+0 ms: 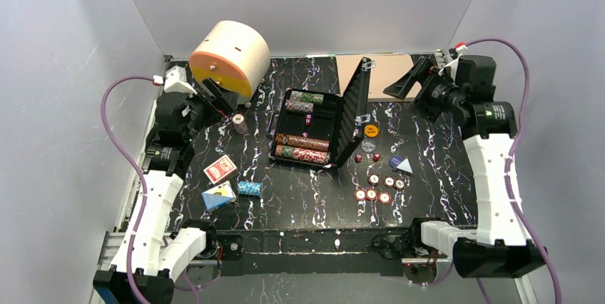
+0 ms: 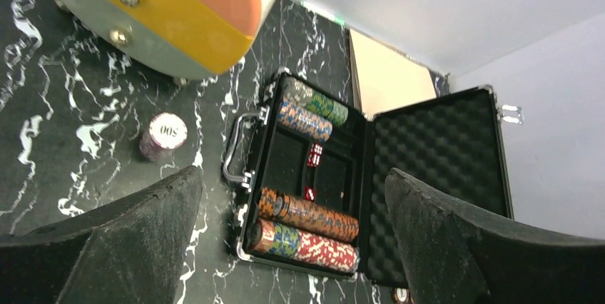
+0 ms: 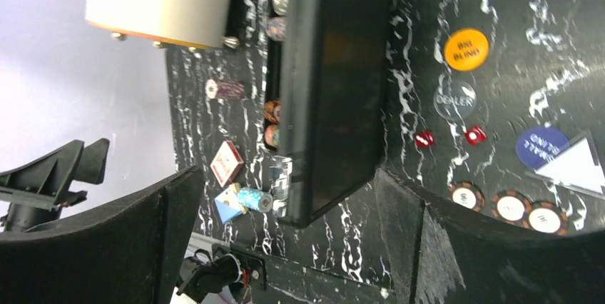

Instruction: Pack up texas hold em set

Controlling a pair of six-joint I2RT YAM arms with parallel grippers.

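Both pairs of jaws gape wide, empty. The loose poker chips lie on the bench right of the open briefcase, nearest my right arm.

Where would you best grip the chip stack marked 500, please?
Probably across the round sides of the chip stack, low down, coming from above with the left gripper: it stands upright, touching nothing beside it, and is closest to that gripper.
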